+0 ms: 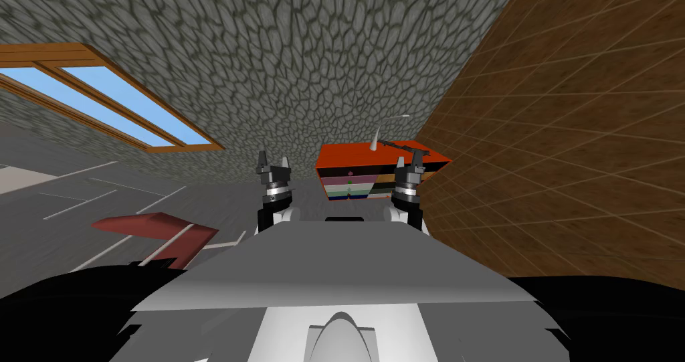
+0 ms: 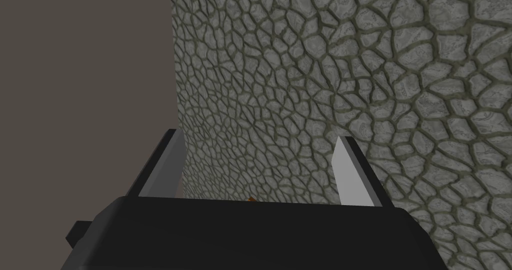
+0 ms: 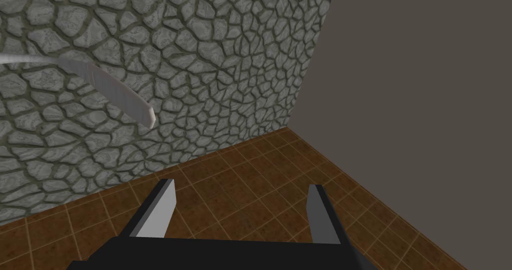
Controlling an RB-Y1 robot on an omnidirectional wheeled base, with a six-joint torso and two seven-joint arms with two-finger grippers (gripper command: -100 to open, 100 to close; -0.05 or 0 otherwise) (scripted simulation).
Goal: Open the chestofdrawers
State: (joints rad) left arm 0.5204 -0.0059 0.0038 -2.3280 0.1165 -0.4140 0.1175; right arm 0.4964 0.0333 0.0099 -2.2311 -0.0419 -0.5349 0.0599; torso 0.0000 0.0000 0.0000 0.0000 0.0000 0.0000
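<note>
Grippers first: the left gripper (image 1: pixel 273 158) and the right gripper (image 1: pixel 409 157) stand raised side by side in the head view. Each has its two blade-like fingers spread wide with nothing between them. The left wrist view confirms this for the left gripper (image 2: pixel 258 137), whose fingers frame bare stone. In the right wrist view, the right gripper (image 3: pixel 241 184) is just as wide apart over brown tiles, touching nothing.

The head view alone shows the chest of drawers with an orange-red top and striped pink, pale green and dark drawer fronts (image 1: pixel 354 170). It stands ahead between the two grippers, nearer the right one, which overlaps its right end in that view. A tiny orange fleck (image 2: pixel 251 199) just above the left gripper's dark body may be part of the chest, though it is too small to be sure.

The grey cobbled stone wall (image 1: pixel 321 57) takes up most of the room ahead, and the brown tiled surface (image 1: pixel 568 144) meets it beside the chest. To the left lie a grey floor with pale lines (image 1: pixel 80 197) and a wood-framed window showing blue sky (image 1: pixel 114 104). A dark red flat slab (image 1: pixel 154 227) lies low on the left. A pale curved strip (image 1: pixel 384 134) rises from the chest's top and also shows near the right gripper (image 3: pixel 115 87).
</note>
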